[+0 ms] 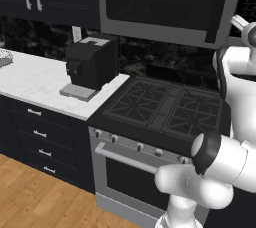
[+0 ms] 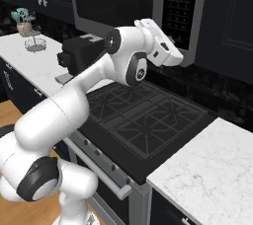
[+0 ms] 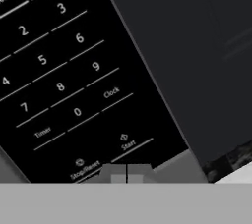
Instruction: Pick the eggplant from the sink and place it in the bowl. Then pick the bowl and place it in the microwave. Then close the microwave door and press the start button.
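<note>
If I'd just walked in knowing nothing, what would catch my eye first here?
Probably the big white robot arm reaching up over the black stove toward the microwave mounted above it. Its gripper, fingers together, sits right under the Start button on the dark keypad. A black coffee machine stands on the marble counter left of the stove.
</note>
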You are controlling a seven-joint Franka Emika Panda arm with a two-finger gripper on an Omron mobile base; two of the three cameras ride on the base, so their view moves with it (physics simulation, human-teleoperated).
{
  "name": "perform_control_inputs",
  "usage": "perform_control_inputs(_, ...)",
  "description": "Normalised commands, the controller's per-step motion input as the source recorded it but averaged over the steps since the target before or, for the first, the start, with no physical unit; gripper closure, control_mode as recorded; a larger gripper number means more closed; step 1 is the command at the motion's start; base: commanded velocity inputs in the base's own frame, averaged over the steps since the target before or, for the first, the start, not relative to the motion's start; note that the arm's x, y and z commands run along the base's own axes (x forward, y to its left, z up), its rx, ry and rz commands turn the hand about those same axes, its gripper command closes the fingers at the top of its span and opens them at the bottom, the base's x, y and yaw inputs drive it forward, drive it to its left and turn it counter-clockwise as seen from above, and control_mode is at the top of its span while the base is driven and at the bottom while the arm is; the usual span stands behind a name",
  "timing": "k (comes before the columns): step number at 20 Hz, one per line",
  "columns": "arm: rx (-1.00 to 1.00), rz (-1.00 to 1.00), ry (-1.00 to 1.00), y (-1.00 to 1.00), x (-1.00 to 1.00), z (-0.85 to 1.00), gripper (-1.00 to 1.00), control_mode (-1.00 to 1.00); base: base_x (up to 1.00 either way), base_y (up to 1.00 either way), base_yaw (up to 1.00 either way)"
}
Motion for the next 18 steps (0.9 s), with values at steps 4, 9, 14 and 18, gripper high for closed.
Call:
perform_control_inputs(4, 0.0, 0.0, 0.0, -0.08, 0.22, 0.0, 1.0, -1.0, 0.0, 0.0, 0.0)
perform_control_inputs(9, 0.02, 0.0, 0.0, -0.22, 0.09, 0.04, 1.0, -1.0, 0.0, 0.0, 0.0)
perform_control_inputs(14, 0.0, 0.0, 0.03, -0.1, 0.26, 0.0, 1.0, -1.0, 0.0, 0.0, 0.0)
perform_control_inputs(18, 0.0, 0.07, 0.1, 0.0, 0.94, -0.17, 1.0, -1.0, 0.0, 0.0, 0.0)
